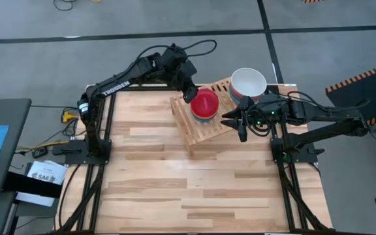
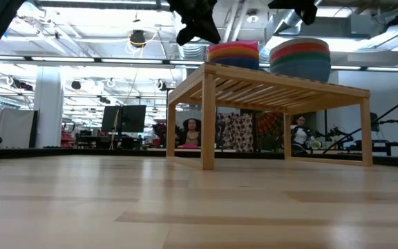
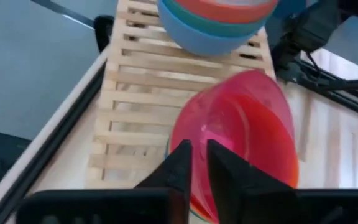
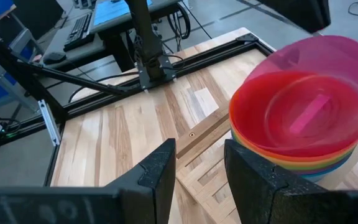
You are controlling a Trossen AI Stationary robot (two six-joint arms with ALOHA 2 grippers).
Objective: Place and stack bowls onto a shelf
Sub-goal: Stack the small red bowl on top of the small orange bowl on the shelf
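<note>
1. The shelf (image 1: 204, 117), a light slatted wooden rack, stands on the table (image 1: 194, 189) at its far edge, between the two arms.
2. Two stacks of bowls sit on the shelf. The smaller stack (image 1: 205, 104) has a translucent pink bowl (image 3: 241, 124) uppermost, resting tilted on the red one below it instead of seated flat. The larger stack (image 1: 248, 85) carries a white bowl on top, with red, teal and blue rims showing beneath in the left wrist view.
3. The left hand (image 1: 189, 93) is at the far-left rim of the pink bowl. Its fingers (image 3: 182, 168) stand nearly together with only a narrow gap. Whether that gap pinches the rim or has just let go cannot be told.
4. The right hand (image 1: 240, 124) hovers just beside the shelf's right end, fingers (image 4: 157, 171) apart and holding nothing.
5. Handling judgement: the bowls appear to be thin, light, stiff plastic with smooth, likely slippery walls. They nest readily, but can lodge crooked, as the pink one shows.
6. The best hold is probably a pinch across the rim, one finger inside and one outside. A loose grip risks the bowl swinging or slipping.
7. No bowls are seen on the bare table, so stacking looks near complete.
</note>
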